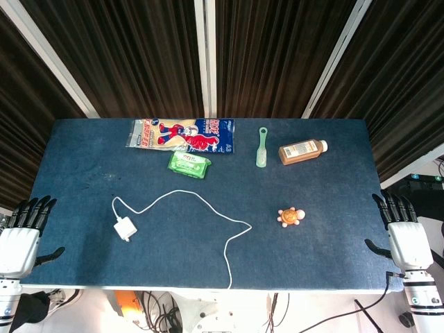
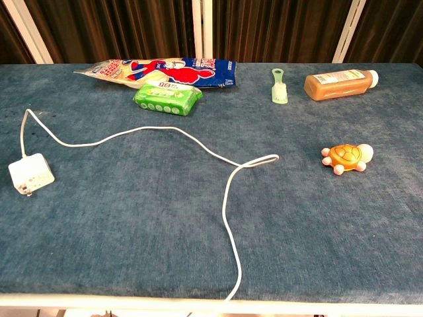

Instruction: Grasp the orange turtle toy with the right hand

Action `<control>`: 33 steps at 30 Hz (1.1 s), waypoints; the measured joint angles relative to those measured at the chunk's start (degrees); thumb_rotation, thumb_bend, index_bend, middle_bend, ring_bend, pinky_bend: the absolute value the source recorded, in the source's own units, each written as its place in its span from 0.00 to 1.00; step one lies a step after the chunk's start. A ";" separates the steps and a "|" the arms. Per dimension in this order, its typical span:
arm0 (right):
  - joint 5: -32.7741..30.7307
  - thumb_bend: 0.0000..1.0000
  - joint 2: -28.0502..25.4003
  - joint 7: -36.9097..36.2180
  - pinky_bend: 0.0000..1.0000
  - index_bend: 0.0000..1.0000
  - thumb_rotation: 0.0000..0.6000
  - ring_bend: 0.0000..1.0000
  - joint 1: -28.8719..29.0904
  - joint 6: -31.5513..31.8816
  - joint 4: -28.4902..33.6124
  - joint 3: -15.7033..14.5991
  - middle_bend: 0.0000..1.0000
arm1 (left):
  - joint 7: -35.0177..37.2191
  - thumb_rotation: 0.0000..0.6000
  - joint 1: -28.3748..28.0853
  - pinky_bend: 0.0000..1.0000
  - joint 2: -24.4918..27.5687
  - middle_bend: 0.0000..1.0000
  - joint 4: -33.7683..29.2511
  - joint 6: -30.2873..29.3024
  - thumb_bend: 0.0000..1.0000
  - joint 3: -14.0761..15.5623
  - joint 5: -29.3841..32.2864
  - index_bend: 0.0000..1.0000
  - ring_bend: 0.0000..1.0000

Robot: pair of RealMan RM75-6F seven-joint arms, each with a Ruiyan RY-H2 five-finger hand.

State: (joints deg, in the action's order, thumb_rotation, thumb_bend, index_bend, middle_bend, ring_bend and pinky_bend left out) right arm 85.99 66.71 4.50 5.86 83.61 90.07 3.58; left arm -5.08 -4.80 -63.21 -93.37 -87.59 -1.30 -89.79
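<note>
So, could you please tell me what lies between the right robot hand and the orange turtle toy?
Only bare blue tabletop separates the right robot hand from the orange turtle toy, as the head view shows.

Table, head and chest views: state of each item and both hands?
orange turtle toy: upright on table, untouched
brown bottle: on its side, capped
green brush: lying flat
green packet: flat, closed
snack bag: flat, sealed
white charger: on table, cable loose
left hand: open, at table edge
right hand: open, at table edge
</note>
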 measured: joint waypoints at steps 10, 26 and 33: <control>-0.03 0.06 0.18 0.22 0.00 0.00 1.00 0.00 0.37 -0.78 -0.22 -0.09 0.00 | 0.15 1.00 0.25 0.00 -0.14 0.03 0.29 -0.22 0.00 0.07 0.11 0.06 0.00; -0.02 0.08 1.01 8.14 0.00 0.00 1.00 0.00 8.05 -11.88 3.79 0.84 0.04 | 1.31 1.00 -0.27 0.00 -0.41 0.03 1.09 0.46 0.00 -0.01 -0.07 0.06 0.00; -3.50 0.12 5.75 17.46 0.00 0.02 1.00 0.00 14.39 -20.13 3.76 2.10 0.12 | 1.60 1.00 -0.05 0.00 -0.44 0.03 1.28 0.49 0.00 0.01 0.48 0.06 0.00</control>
State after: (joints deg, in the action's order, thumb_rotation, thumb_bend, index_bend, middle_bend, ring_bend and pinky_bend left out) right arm 82.49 72.47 21.96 20.24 63.49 93.83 5.68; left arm -3.48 -4.85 -63.65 -92.09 -87.10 -1.30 -89.31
